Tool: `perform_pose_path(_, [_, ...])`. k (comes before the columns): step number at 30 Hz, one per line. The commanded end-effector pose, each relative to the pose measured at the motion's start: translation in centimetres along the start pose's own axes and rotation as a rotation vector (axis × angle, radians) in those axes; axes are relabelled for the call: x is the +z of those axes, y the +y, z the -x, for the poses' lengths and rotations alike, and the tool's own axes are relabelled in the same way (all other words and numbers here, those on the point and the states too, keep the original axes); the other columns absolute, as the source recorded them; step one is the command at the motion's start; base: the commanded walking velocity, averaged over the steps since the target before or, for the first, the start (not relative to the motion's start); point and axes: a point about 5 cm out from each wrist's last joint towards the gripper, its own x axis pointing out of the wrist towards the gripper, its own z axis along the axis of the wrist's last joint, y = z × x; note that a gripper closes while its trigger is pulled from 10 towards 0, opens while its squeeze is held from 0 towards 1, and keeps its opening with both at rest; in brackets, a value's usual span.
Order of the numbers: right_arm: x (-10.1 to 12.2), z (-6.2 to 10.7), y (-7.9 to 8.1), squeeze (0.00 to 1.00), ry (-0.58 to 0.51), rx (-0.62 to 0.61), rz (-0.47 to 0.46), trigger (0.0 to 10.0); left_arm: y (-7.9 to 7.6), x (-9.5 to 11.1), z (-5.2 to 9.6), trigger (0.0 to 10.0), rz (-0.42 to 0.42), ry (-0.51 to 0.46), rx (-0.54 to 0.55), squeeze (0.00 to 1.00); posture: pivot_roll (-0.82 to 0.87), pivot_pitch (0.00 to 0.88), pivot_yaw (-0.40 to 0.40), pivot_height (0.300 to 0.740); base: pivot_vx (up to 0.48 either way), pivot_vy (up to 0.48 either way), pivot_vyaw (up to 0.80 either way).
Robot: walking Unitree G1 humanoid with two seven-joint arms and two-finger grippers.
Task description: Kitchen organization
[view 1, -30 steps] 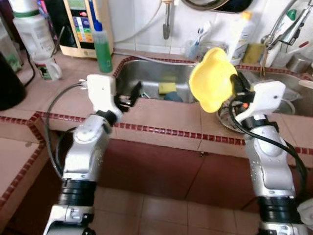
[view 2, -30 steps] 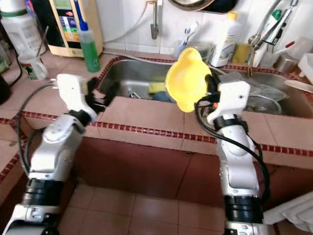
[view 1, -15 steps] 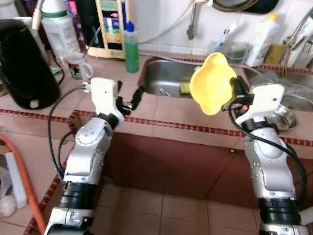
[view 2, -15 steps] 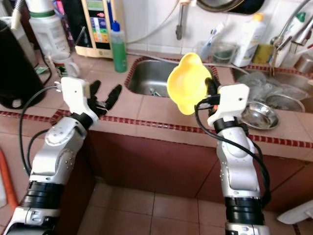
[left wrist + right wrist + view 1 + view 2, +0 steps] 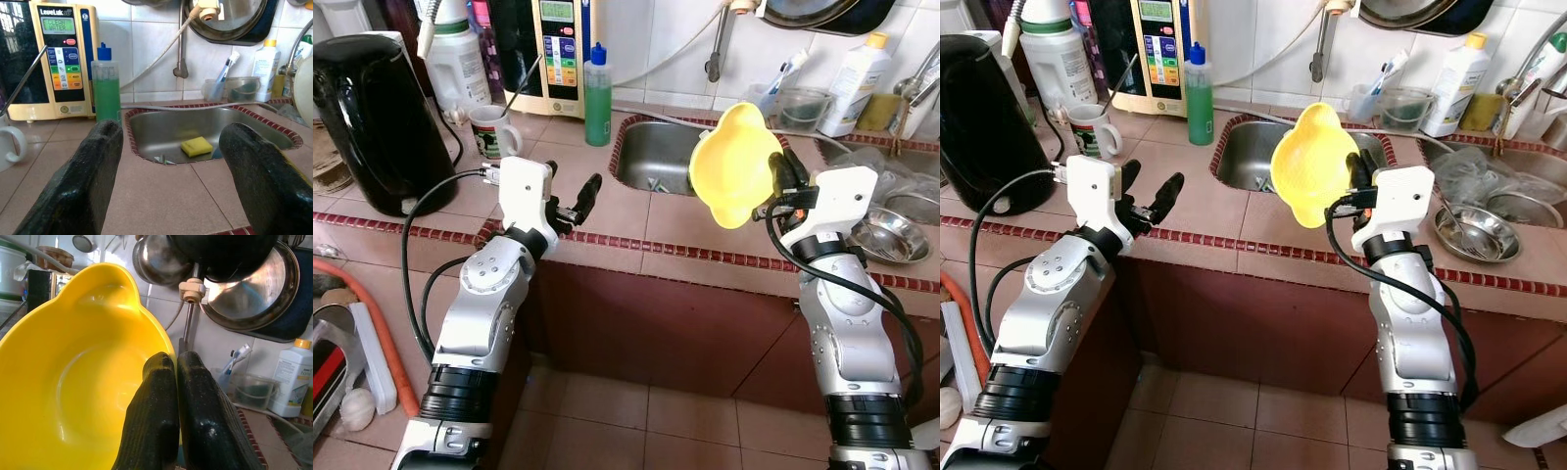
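Above the counter (image 5: 685, 220), a yellow bowl (image 5: 732, 164) is pinched at its rim by the right pincer (image 5: 781, 178); the left pincer (image 5: 1151, 201) is held spread, empty, near the sink (image 5: 195, 128).

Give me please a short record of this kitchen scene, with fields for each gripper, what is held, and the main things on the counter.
right gripper: shut on the rim of the yellow bowl, held up tilted above the counter edge
left gripper: open, holding nothing, above the tiled counter
sink: holds a yellow sponge
green soap bottle: upright, beside the sink
mug: on the counter near the black kettle
steel bowl: on the counter, to the right of the right arm
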Motion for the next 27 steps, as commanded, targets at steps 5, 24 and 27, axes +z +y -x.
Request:
perform_pose_path(5, [0.74, -0.03, -0.31, 0.00, -0.027, -0.009, 0.015, 10.0, -0.32, 0.41, -0.05, 10.0, -0.037, -0.014, -0.022, 0.00, -0.01, 0.000, -0.001, 0.740, 0.000, -0.478, 0.00])
perform_pose_path(24, [0.83, -0.43, -0.43, 0.00, -0.030, -0.003, 0.022, 10.0, -0.48, 0.35, -0.17, 10.0, 0.010, -0.023, -0.033, 0.00, -0.02, 0.000, -0.010, 0.740, 0.017, -0.152, 0.00])
perform_pose_path(27, [0.88, -0.53, -0.35, 0.00, -0.031, 0.000, 0.022, 10.0, -0.52, 0.32, -0.16, 10.0, 0.005, -0.024, -0.037, 0.00, -0.02, 0.000, -0.011, 0.740, 0.341, 0.000, 0.00])
